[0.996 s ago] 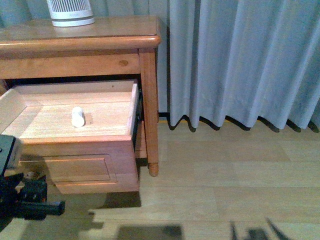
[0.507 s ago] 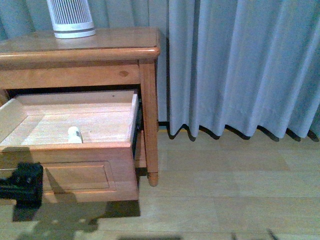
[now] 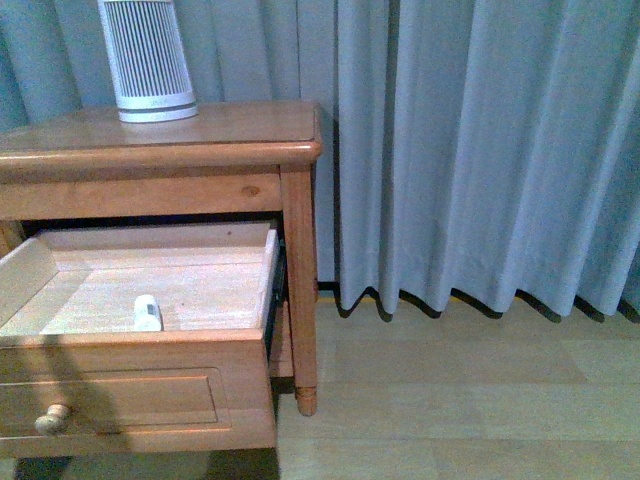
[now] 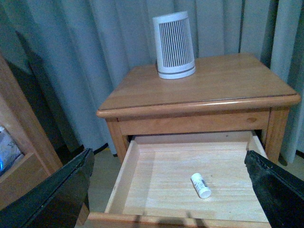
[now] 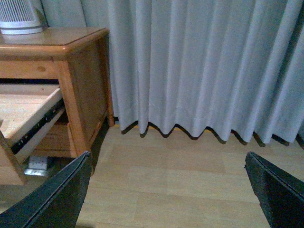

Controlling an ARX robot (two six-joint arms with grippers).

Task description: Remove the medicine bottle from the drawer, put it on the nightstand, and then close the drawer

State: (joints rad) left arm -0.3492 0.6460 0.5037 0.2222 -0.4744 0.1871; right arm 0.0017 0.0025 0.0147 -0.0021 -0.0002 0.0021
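Observation:
The nightstand (image 3: 200,150) stands at the left of the front view with its upper drawer (image 3: 130,385) pulled out. The tiny white medicine bottle (image 3: 147,313) lies on its side on the pale drawer floor. In the left wrist view the bottle (image 4: 201,185) lies in the open drawer (image 4: 142,180) between my wide-open left gripper's fingers (image 4: 57,194). The left gripper (image 4: 171,209) is above and in front of the drawer, apart from the bottle. My right gripper (image 5: 171,199) is open and empty over the floor, to the right of the nightstand (image 5: 80,71).
A large white-and-grey ribbed cylinder (image 3: 148,62) stands on the nightstand top, also in the left wrist view (image 4: 174,45). Grey curtains (image 3: 480,150) hang behind and to the right. Pale wood floor (image 3: 450,400) lies to the right. Another wooden piece (image 4: 19,156) stands beside the nightstand.
The front view has shifted so the nightstand sits lower in the picture. The left arm, seen low at the left earlier, has left that view, and the drawer knob now shows.

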